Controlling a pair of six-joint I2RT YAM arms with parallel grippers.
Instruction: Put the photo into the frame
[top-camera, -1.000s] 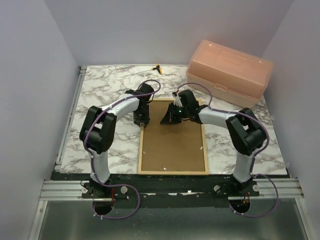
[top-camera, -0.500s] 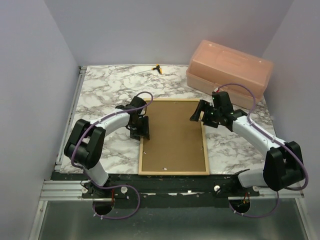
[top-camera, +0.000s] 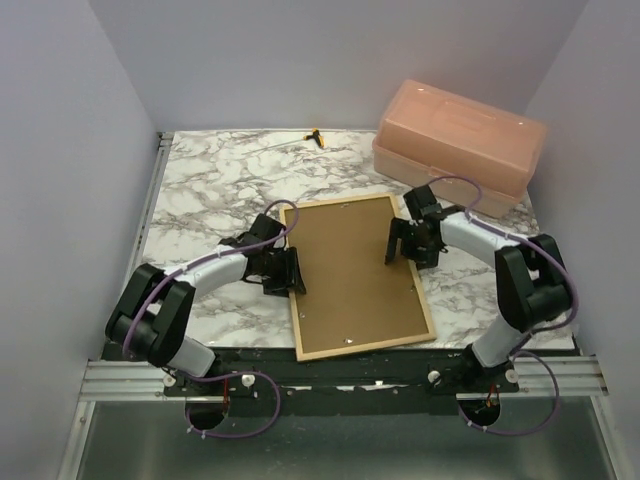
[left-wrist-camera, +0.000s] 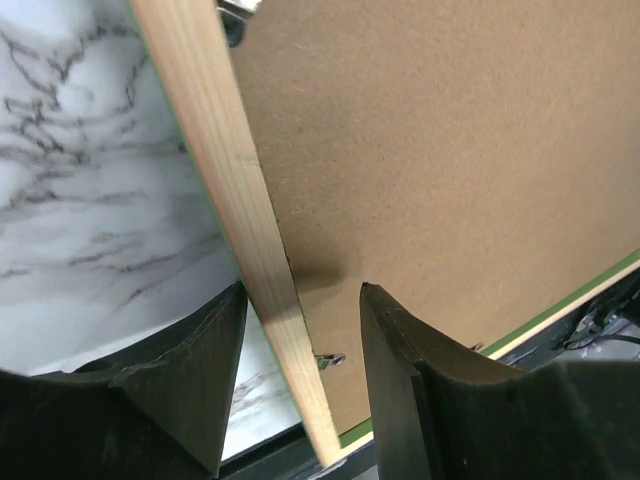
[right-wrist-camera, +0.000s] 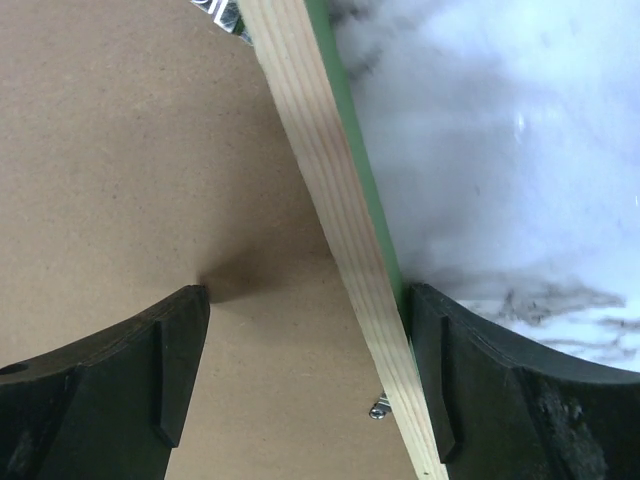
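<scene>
frame (top-camera: 366, 346), pose: lying flat, back face up, on the marble table (top-camera: 220, 190); sitting askew, near end angling toward the right.
frame, rails: showing thin, light bare wood on top (left-wrist-camera: 255, 230), with a green strip peeking along the outer edge (right-wrist-camera: 335, 220).
frame, opening: holding a brown hardboard backing panel (top-camera: 350, 270), lying level between the rails.
frame, near rail: reaching the table's near edge.

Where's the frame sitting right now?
Top view: the frame lies back-up mid-table between the left gripper and the right gripper, fingers astride its side rails; the pink box is beyond it.
</scene>
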